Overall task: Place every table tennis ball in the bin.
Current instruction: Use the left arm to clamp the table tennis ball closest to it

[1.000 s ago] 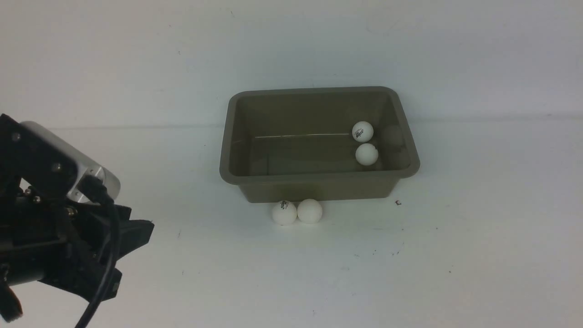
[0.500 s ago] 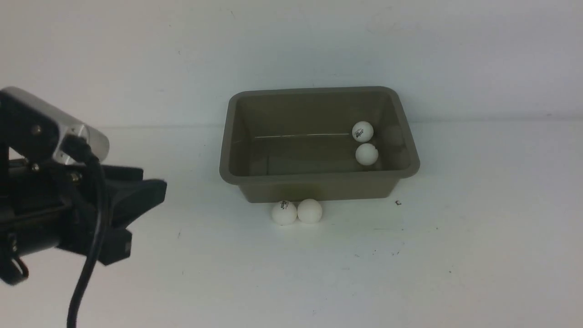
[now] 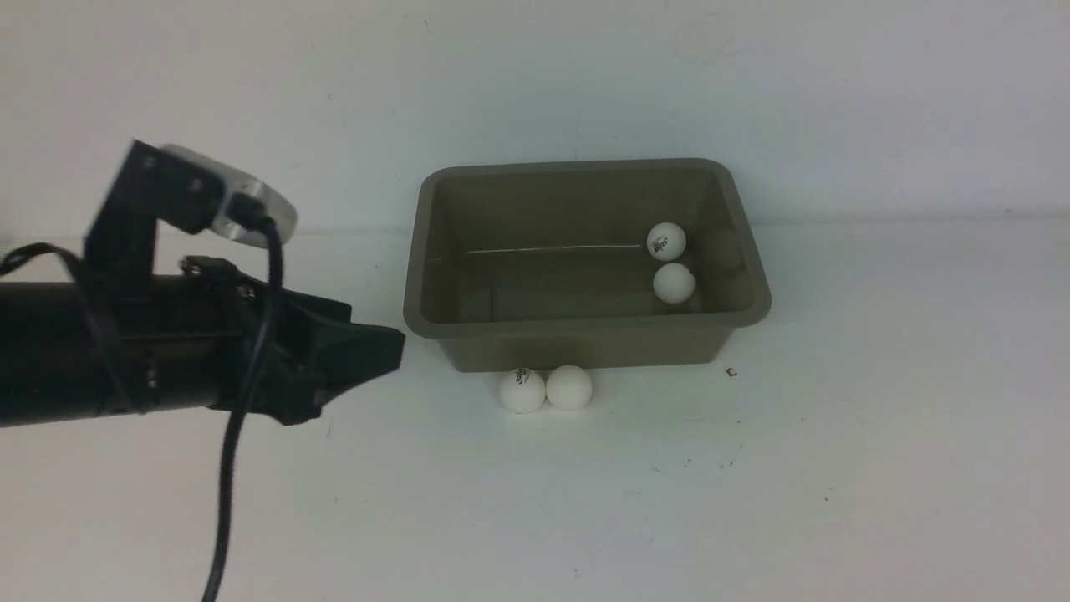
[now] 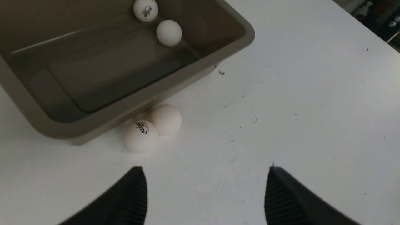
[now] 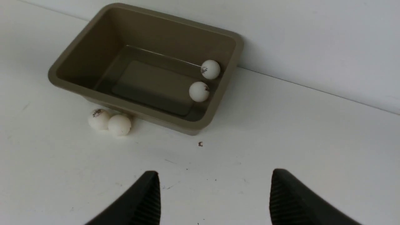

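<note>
the bin [image 3: 585, 339], at the far edge of the worktop [image 3: 836, 468], holds two table tennis balls by its right wall: the far ball [image 3: 666, 242] and the near ball [image 3: 673, 283], both with dark print too small to read. outside, just by its near wall, the printed ball [image 3: 522, 390] touches the plain ball [image 3: 569, 387]. the left gripper [image 4: 205, 175] and the right gripper [image 5: 215, 175] both stand wide apart, empty — touching nothing.
</note>
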Robot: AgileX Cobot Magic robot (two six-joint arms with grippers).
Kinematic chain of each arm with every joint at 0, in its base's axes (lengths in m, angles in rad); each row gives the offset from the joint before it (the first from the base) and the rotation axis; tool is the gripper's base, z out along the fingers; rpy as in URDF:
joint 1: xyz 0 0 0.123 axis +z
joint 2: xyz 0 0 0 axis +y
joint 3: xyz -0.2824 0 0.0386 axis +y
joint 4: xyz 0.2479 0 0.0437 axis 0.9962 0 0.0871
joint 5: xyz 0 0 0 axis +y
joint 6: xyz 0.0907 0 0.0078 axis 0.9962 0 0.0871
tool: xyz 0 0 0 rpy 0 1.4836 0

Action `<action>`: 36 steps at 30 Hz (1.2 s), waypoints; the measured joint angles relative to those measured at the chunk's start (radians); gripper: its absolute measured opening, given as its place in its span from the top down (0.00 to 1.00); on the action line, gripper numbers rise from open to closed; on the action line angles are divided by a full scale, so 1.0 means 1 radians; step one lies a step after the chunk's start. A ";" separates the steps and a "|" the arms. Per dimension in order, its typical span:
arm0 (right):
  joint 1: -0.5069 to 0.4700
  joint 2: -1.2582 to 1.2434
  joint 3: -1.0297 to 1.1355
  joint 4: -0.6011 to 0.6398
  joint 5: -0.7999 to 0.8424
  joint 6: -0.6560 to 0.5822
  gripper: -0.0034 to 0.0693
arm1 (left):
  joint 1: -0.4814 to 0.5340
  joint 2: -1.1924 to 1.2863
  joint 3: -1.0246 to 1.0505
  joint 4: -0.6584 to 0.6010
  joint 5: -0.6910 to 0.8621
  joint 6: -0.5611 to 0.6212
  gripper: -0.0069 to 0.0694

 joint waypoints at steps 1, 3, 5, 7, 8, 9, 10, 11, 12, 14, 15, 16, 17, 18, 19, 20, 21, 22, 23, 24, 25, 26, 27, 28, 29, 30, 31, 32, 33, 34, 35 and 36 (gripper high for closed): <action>0.003 0.000 0.000 0.001 0.000 -0.001 0.36 | -0.003 0.012 0.000 -0.014 -0.001 0.009 0.31; 0.010 0.000 0.000 0.004 0.000 -0.002 0.36 | -0.023 0.044 0.000 -0.065 -0.030 0.065 0.31; 0.010 0.000 0.000 0.005 -0.001 -0.003 0.36 | -0.062 0.076 0.000 -0.131 -0.077 0.122 0.31; 0.010 0.000 0.000 0.005 -0.002 -0.003 0.36 | -0.132 0.118 0.000 -0.252 -0.168 0.240 0.31; 0.010 0.000 0.000 0.005 -0.003 -0.004 0.36 | -0.162 0.134 0.000 -0.298 -0.200 0.295 0.31; 0.010 0.000 0.000 0.005 -0.003 -0.004 0.36 | -0.199 0.150 0.000 -0.345 -0.228 0.356 0.31; 0.010 0.000 0.000 0.005 -0.003 -0.004 0.36 | -0.233 0.164 0.000 -0.386 -0.253 0.421 0.31; 0.010 0.000 0.000 0.005 -0.003 -0.004 0.36 | -0.259 0.174 0.000 -0.409 -0.280 0.510 0.31; 0.010 0.000 0.000 0.005 -0.003 -0.004 0.36 | -0.290 0.185 0.000 -0.422 -0.287 0.577 0.31; 0.010 0.000 0.000 0.005 -0.003 -0.005 0.36 | -0.321 0.195 0.000 -0.432 -0.282 0.634 0.31; 0.010 0.000 0.000 0.006 -0.003 -0.007 0.36 | -0.332 0.199 0.000 -0.433 -0.277 0.647 0.31; 0.010 0.000 0.000 0.006 -0.003 -0.015 0.36 | -0.339 0.205 0.000 -0.434 -0.268 0.654 0.31; 0.010 0.000 0.000 0.007 -0.003 -0.022 0.36 | -0.341 0.209 0.000 -0.435 -0.259 0.653 0.31; 0.010 0.000 0.000 0.008 -0.003 -0.027 0.36 | -0.344 0.215 0.000 -0.435 -0.253 0.647 0.31; 0.010 0.000 0.000 0.010 -0.003 -0.028 0.36 | -0.345 0.218 0.000 -0.435 -0.253 0.635 0.31; 0.011 0.000 0.000 0.010 -0.003 -0.028 0.36 | -0.345 0.222 0.000 -0.436 -0.258 0.617 0.31; 0.013 0.000 0.000 0.010 -0.006 -0.029 0.36 | -0.345 0.223 0.000 -0.436 -0.266 0.600 0.31; 0.016 0.000 0.000 0.010 -0.006 -0.029 0.36 | -0.345 0.223 0.000 -0.437 -0.279 0.589 0.31; 0.018 0.000 0.000 0.010 -0.008 -0.030 0.36 | -0.345 0.223 0.000 -0.437 -0.293 0.578 0.31; 0.022 0.000 0.000 0.010 -0.011 -0.030 0.36 | -0.345 0.223 0.000 -0.437 -0.304 0.570 0.31; 0.024 0.000 0.000 0.010 -0.012 -0.030 0.36 | -0.345 0.223 0.000 -0.439 -0.328 0.555 0.31; 0.031 0.000 0.000 0.009 -0.013 -0.031 0.36 | -0.345 0.225 0.000 -0.440 -0.360 0.535 0.31; 0.037 0.000 0.000 0.009 -0.015 -0.031 0.36 | -0.345 0.232 0.000 -0.444 -0.391 0.510 0.31; 0.045 0.000 0.000 0.009 -0.015 -0.031 0.36 | -0.345 0.243 0.000 -0.446 -0.419 0.480 0.31; 0.049 0.000 0.000 0.009 -0.015 -0.031 0.36 | -0.345 0.255 0.000 -0.450 -0.428 0.459 0.31; 0.050 0.000 0.000 0.009 -0.016 -0.031 0.36 | -0.345 0.270 0.000 -0.450 -0.433 0.442 0.31; 0.050 0.000 0.000 0.009 -0.018 -0.031 0.36 | -0.345 0.284 0.000 -0.452 -0.433 0.426 0.31; 0.050 0.000 0.000 0.009 -0.018 -0.031 0.36 | -0.345 0.297 0.000 -0.453 -0.433 0.417 0.31; 0.050 0.000 0.000 0.009 -0.018 -0.031 0.36 | -0.345 0.310 0.000 -0.454 -0.433 0.414 0.31; 0.050 0.000 0.000 0.009 -0.020 -0.031 0.36 | -0.345 0.326 0.000 -0.454 -0.433 0.408 0.31; 0.050 0.000 0.000 0.009 -0.022 -0.031 0.36 | -0.345 0.347 0.000 -0.455 -0.433 0.406 0.31; 0.050 0.000 0.000 0.009 -0.023 -0.031 0.36 | -0.345 0.384 -0.001 -0.455 -0.433 0.406 0.31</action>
